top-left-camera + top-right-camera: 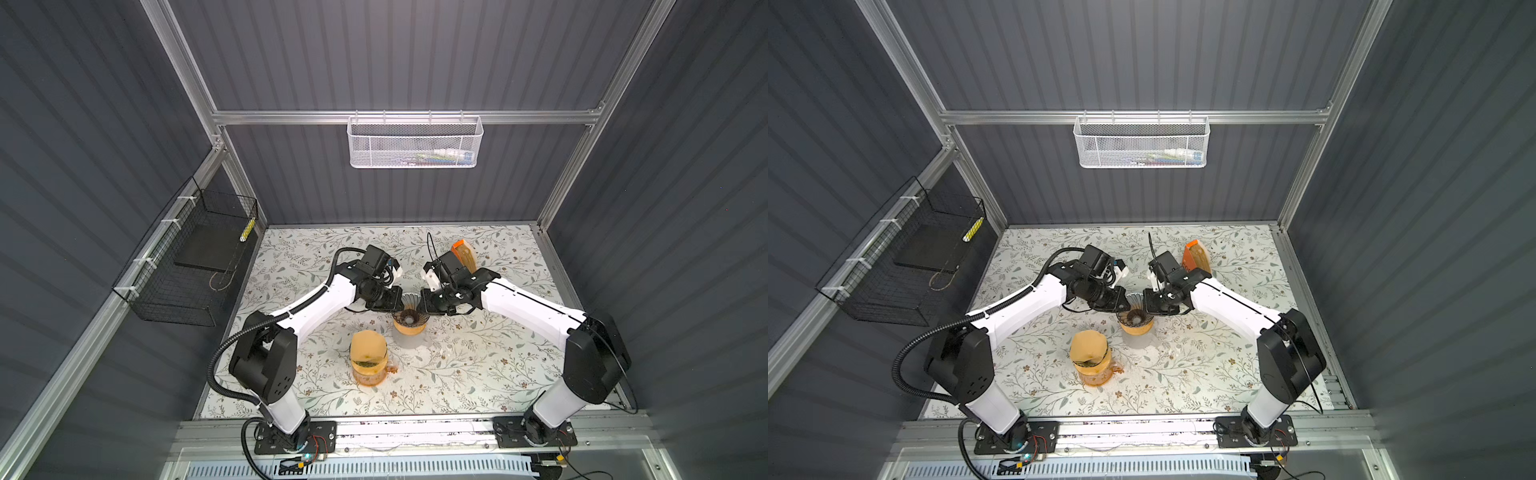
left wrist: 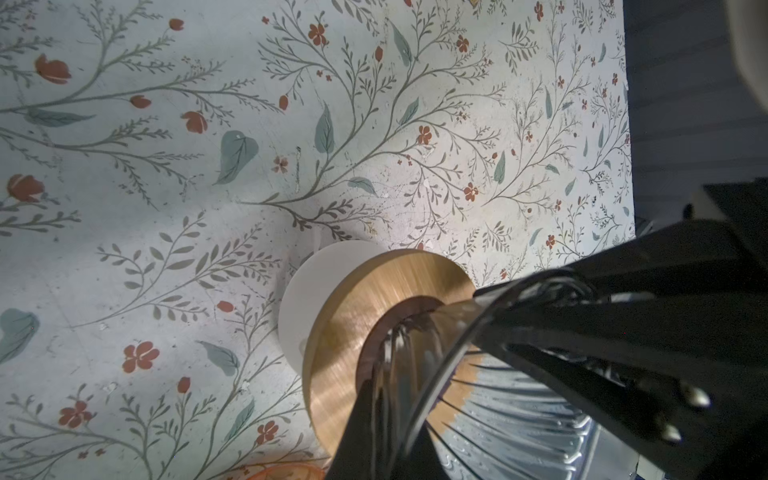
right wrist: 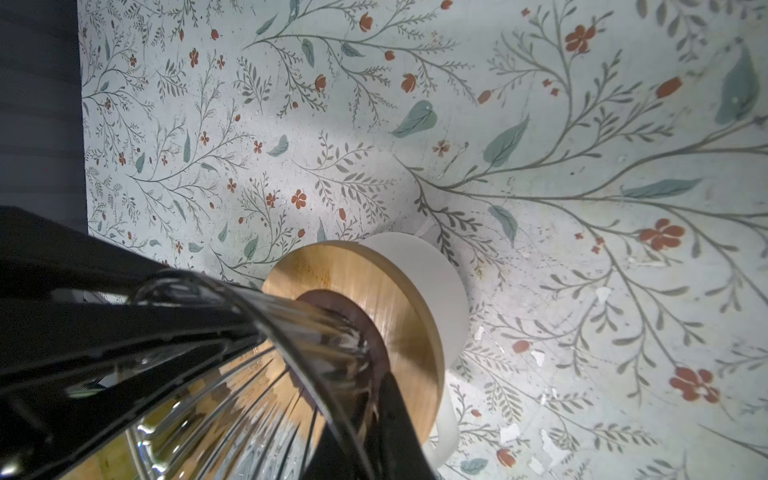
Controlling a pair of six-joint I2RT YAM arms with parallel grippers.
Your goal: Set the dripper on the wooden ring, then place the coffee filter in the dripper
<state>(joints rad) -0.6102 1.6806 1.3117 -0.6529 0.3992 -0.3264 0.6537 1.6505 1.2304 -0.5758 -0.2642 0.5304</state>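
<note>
Pinching the ribbed glass dripper [image 1: 410, 316] by its rim from both sides: left gripper [image 1: 395, 306] on its left edge, right gripper [image 1: 424, 306] on its right. Each is nearly closed, with the glass wall between its fingers. The dripper sits on a wooden collar [image 2: 365, 316] atop a white cup [image 3: 432, 282], mid-worktop [image 1: 478, 374]. No paper inside it. The tan coffee filter [image 1: 368, 348] stands apart, nearer and to the left, propped in an amber jug [image 1: 370, 376].

Judgement: this looks like steadying before loading.
- Free one gripper only; the left is closer to the filter.
- Open it slowly and lift clear so the stack is not nudged.
- Take the paper by its upper edge, lightly.
- The remaining gripper's inner finger sits inside the cone and may snag the filter, so lower tip-first toward the centre, favouring the freed side.
</note>
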